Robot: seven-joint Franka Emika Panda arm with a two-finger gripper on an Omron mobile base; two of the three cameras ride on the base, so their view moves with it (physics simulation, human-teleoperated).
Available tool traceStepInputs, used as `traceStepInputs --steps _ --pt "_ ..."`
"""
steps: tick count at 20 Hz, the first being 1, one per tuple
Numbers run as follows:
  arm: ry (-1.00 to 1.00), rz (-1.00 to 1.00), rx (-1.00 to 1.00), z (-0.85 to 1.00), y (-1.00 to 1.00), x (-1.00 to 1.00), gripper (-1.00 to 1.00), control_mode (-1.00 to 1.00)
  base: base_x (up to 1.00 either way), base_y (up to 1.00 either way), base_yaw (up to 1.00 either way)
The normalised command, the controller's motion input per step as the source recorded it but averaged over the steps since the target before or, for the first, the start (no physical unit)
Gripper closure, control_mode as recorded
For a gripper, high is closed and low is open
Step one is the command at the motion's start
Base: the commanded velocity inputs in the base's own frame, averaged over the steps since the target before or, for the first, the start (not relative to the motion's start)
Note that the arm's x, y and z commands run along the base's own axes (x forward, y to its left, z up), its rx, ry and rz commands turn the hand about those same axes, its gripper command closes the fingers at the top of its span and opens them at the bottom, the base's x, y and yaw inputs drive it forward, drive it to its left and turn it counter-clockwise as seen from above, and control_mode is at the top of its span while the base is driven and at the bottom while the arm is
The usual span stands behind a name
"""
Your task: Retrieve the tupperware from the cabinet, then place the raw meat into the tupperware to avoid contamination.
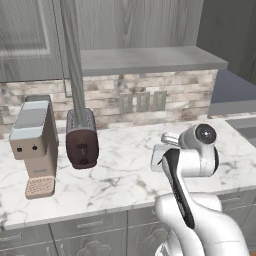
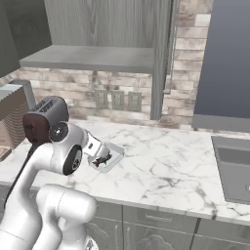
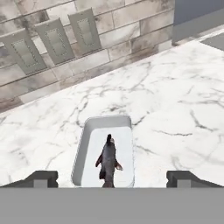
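Your gripper sat nearest the lens, jaws spread wide with nothing between them, hanging just above the tub. That tub was the tupperware: shallow, white, rounded rectangle with a thin raised rim, resting flat on the counter in front of the outlet plates. Inside it lay the meat, a small dark grey fish-shaped piece with stubby fins, smooth and matte, lying along the tub's length.

Judging from that, you were at the tail end: container down from the cabinet, meat already in it, jaws let go. What remained looked like a straight lift clear without clipping the rim, since the tub seemed light and could slide on polished marble.

Counter was white marble with grey veins, glossy. Backsplash was rough tan brick. Cabinet stood open, grey wood grain, flat bare shelf. To the left stood a dark red toaster and a beige coffee machine.
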Motion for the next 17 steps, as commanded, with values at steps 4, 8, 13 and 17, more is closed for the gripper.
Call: traceStepInputs --steps 4,8,13,17 --pt "-0.44 0.00 0.00 0.35 0.01 -0.69 -1.00 -1.00 0.00 0.00 0.00" --pt "-0.44 0.01 -0.01 0.14 0.03 -0.46 -1.00 -1.00 0.00 0.00 0.00" --pt "-0.06 0.01 -0.01 0.00 0.02 -0.08 -1.00 -1.00 0.00 0.00 0.00" --pt "0.00 0.00 0.00 0.00 0.00 0.00 -1.00 -1.00 0.00 0.00 0.00"
